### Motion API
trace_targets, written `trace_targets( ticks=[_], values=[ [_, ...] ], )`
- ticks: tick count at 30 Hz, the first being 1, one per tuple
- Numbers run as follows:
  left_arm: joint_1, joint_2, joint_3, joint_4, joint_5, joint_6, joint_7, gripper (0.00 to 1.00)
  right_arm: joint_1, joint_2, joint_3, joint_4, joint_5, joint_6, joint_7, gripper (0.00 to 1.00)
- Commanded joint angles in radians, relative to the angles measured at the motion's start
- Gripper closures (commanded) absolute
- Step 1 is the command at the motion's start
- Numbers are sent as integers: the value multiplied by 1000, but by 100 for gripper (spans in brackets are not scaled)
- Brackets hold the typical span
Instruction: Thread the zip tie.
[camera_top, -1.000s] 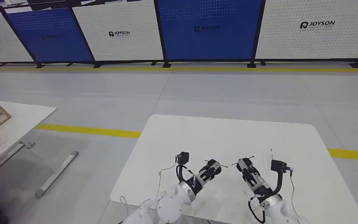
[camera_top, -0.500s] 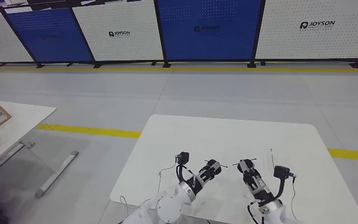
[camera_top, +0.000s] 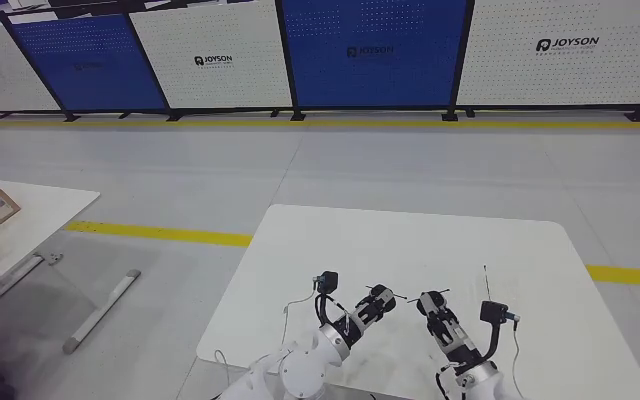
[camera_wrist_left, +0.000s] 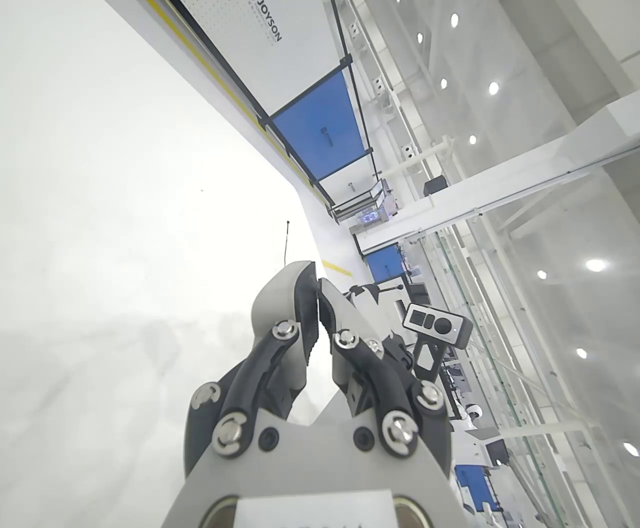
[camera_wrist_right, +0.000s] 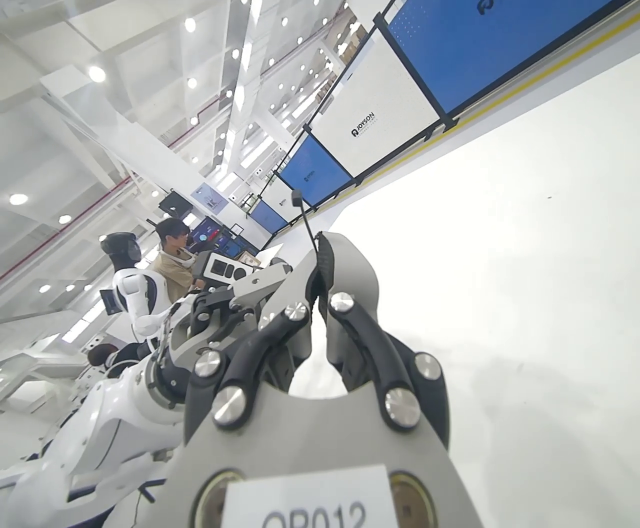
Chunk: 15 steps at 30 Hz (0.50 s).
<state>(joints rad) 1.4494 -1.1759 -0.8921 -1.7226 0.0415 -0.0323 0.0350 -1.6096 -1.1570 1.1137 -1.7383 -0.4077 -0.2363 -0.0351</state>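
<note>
My right gripper (camera_wrist_right: 320, 245) is shut on a black zip tie (camera_wrist_right: 305, 220), whose square head pokes out past the fingertips. In the top view this gripper (camera_top: 428, 299) hovers near the front of the white table (camera_top: 400, 240), a short gap from my left gripper (camera_top: 385, 293). The left gripper (camera_wrist_left: 316, 272) is shut, and I cannot tell whether anything is pinched in it. A second thin black zip tie (camera_top: 486, 280) lies flat on the table to the right of both arms. In the left wrist view that strip (camera_wrist_left: 287, 242) is just beyond the fingertips.
The white tabletop stretches away from both grippers toward the far edge. Another white table (camera_top: 30, 215) stands off to the left across the grey floor. Blue and white pegboard panels (camera_top: 370, 50) line the back.
The right arm has shifted left and back toward the robot, closing the gap to the left gripper. The left arm and the zip tie on the table have stayed put.
</note>
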Motion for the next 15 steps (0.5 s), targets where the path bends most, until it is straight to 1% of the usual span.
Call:
trace_targets(
  ticks=[1, 2, 4, 8, 9, 15],
  values=[
    [0, 0, 0, 0, 0, 0, 0, 100, 2, 0, 13, 2, 59, -17, 24, 100],
    [0, 0, 0, 0, 0, 0, 0, 100, 2, 0, 24, 8, 95, -25, 40, 100],
    [0, 0, 0, 0, 0, 0, 0, 100, 7, 0, 37, 18, 129, -31, 66, 100],
    [0, 0, 0, 0, 0, 0, 0, 100, 33, -4, 31, 40, 171, -13, 116, 100],
    [0, 0, 0, 0, 0, 0, 0, 100, 36, -5, 31, 43, 172, -7, 117, 100],
    [0, 0, 0, 0, 0, 0, 0, 100, 36, -5, 31, 43, 172, -7, 117, 100]
  ],
)
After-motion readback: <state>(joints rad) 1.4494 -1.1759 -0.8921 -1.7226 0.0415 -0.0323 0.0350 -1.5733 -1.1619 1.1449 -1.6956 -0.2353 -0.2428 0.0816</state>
